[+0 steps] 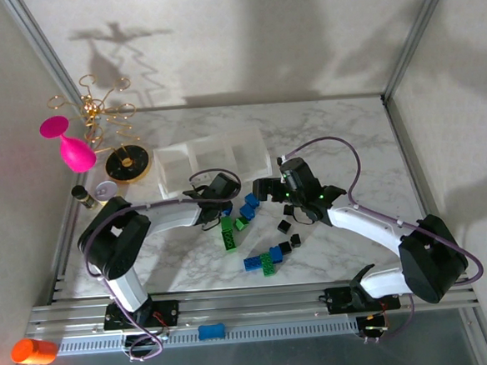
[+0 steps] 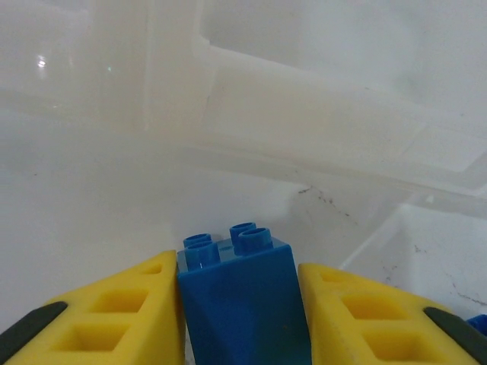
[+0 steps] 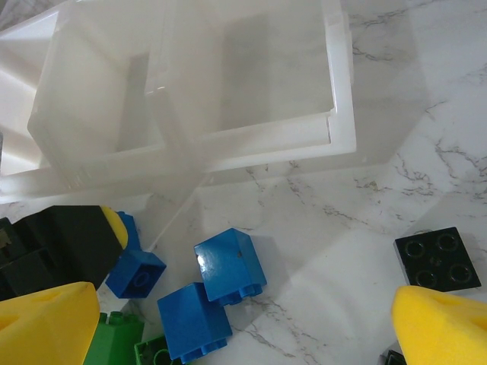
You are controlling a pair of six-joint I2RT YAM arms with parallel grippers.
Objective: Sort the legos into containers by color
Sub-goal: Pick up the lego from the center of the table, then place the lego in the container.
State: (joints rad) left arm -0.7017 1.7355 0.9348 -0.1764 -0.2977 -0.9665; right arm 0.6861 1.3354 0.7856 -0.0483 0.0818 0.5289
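- Left gripper: pads clamped on a blue brick, at the tray's 6 o'clock edge.
- Loose bricks (blue, green, black) lie on the table, 6 o'clock of the tray.
- Right gripper: fingers apart, holding nothing, above the loose bricks.

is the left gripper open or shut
Shut. The left gripper clamps a blue lego, yellow fingers pressed against both its sides.

A: Where's the top camera?
B: High behind the arm bases, looking down over the whole table.
A: And the wrists?
B: Close in — both face the tray, one on each gripper.
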